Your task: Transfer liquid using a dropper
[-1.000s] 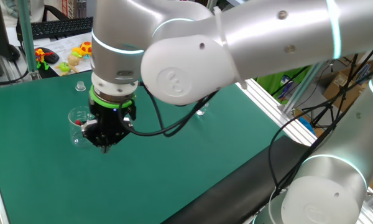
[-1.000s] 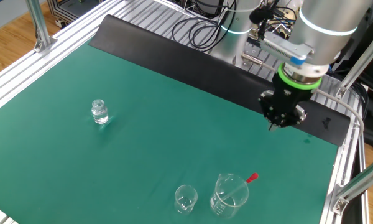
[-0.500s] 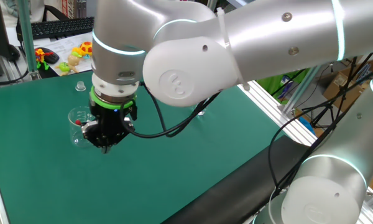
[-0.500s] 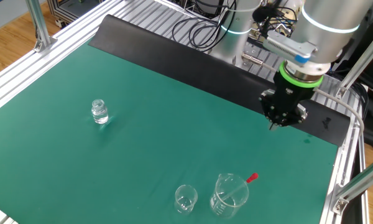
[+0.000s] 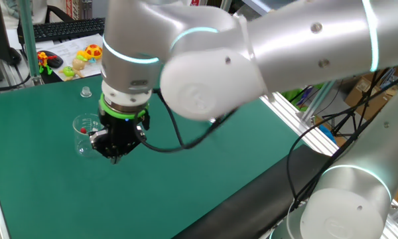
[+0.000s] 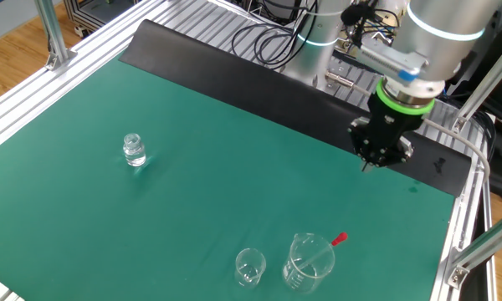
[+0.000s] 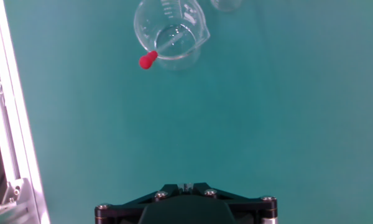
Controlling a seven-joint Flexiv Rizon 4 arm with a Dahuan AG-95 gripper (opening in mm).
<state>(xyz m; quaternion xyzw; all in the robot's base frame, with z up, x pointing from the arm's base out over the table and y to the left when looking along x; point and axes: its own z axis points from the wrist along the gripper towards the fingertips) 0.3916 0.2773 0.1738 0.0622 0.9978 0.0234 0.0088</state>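
Slim clear dropper [image 7: 162, 48], red-bulbed, leans in a glass beaker [image 7: 169, 32]; fingers [image 6: 369, 164] seemingly pinched together, empty.

Lighting is bright and even across all 3 views, apparently from overhead. The green mat [image 6: 209, 167] shows soft, faint shadows only. One fixed view has the silver arm [image 5: 252, 60] close to the lens, slightly soft, with broad highlights on its shell. The other fixed view is sharp across the table. The hand view is clear at centre; the larger beaker [image 7: 169, 34] carries small glints on its rim, and the aluminium rail [image 7: 9, 143] at the left edge bows slightly.
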